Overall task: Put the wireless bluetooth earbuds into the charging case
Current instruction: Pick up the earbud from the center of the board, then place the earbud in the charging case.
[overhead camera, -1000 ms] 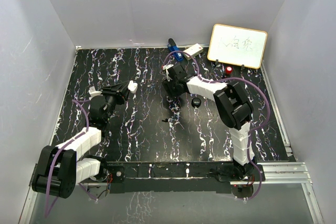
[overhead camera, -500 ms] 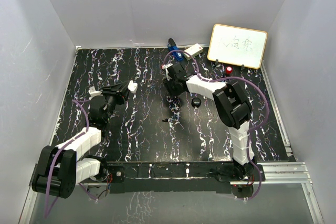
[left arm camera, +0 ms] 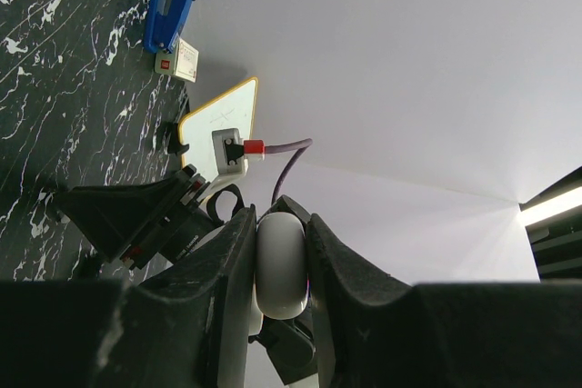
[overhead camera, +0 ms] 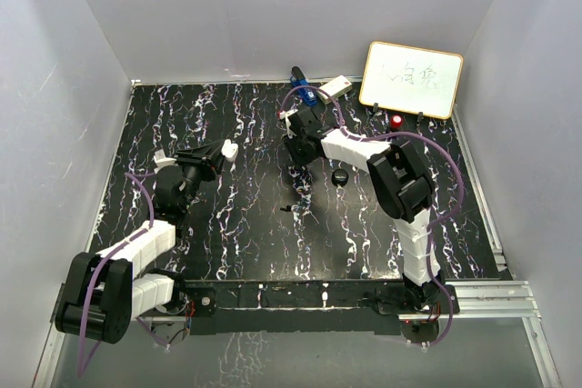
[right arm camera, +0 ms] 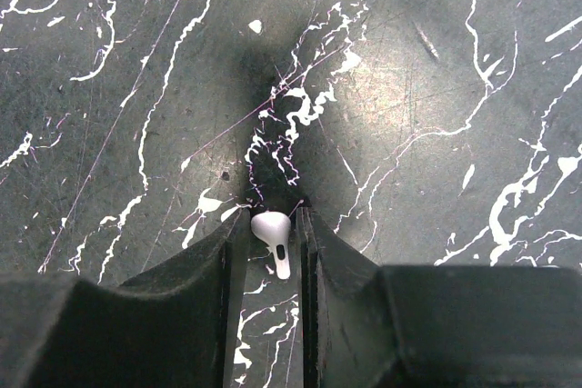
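Left jaws clamp the case; right jaws pinch the earbud on the worktop, right of the case; best lift straight up, without twisting.

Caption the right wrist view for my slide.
Right gripper pinches a white earbud over the black marbled table.

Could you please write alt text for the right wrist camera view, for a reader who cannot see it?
A small white plastic earbud sits between the two black fingers of the right claw, which flank it closely; whether they actually pinch it cannot be told. Beneath is a black marble-patterned table with white veins.
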